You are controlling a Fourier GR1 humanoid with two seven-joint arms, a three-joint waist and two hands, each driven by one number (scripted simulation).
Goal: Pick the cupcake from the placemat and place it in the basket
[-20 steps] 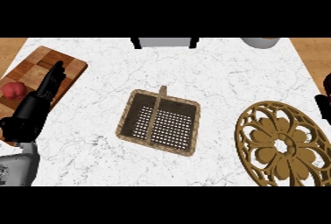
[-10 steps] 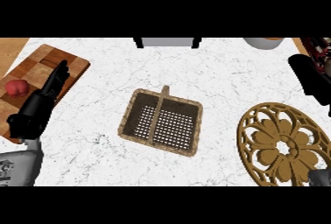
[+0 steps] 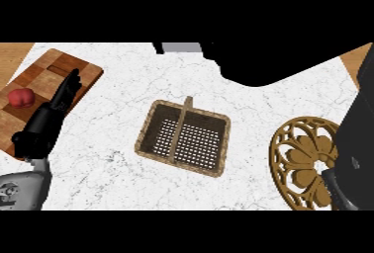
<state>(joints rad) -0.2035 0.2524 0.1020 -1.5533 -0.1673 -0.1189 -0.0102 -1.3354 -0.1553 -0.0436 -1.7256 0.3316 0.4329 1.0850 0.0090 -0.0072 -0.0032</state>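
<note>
From my head view, my left hand rests at the left with fingers straight and together, lying over the edge of a wooden cutting board where a red item sits. The basket stands mid-counter on the white marble counter, nothing in it. A gold openwork placemat lies at the right, partly covered by my right hand, a large dark shape; I cannot tell how its fingers stand. I see no cupcake

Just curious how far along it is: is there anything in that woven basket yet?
Empty. The basket shows only its perforated floor on both sides of its handle; no cupcake shows inside it.
</note>
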